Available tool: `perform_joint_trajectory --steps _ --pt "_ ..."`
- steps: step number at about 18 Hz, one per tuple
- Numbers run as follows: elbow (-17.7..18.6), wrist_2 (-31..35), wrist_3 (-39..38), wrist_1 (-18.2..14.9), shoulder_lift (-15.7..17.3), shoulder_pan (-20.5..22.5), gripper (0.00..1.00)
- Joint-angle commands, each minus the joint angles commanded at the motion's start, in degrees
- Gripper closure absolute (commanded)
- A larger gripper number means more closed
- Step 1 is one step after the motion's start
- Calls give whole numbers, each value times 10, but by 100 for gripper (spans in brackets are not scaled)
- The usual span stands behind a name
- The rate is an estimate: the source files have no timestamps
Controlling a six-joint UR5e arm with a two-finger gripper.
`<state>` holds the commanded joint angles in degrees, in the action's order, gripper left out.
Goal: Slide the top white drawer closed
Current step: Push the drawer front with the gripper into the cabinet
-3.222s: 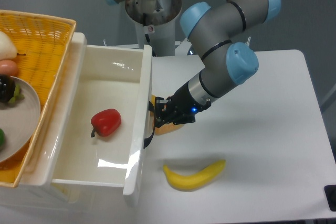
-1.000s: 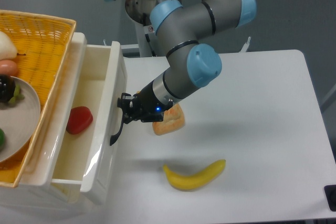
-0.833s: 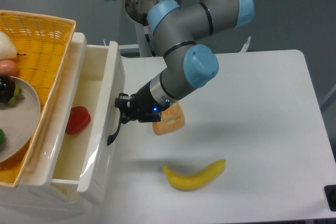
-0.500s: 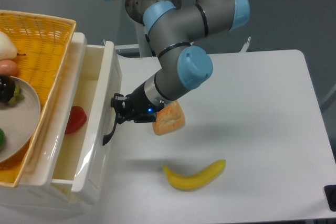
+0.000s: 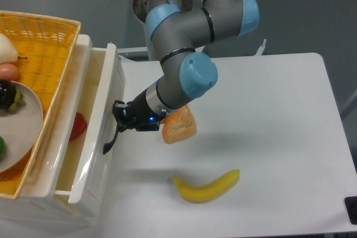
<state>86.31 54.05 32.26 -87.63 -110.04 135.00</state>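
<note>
White table (image 5: 279, 137) fills the scene. Near the front edge, at 6 o'clock, lies a banana (image 5: 206, 186). At 9 o'clock the top white drawer (image 5: 103, 137) is partly open. The gripper (image 5: 118, 122) touches its black handle (image 5: 110, 140); finger state I cannot tell. A bread piece (image 5: 179, 126) lies just beside.

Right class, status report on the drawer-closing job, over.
Gripper at the black handle, grip unclear. Top white drawer partly open, red pepper inside. Nothing blocking.

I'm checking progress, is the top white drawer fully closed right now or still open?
Still partly open. The top white drawer juts out from the cabinet, and a red pepper shows in the gap inside.
</note>
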Motion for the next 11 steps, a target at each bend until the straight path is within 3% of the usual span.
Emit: perform_joint_trajectory --steps 11 --pt "1 -6 -6 4 1 -14 87"
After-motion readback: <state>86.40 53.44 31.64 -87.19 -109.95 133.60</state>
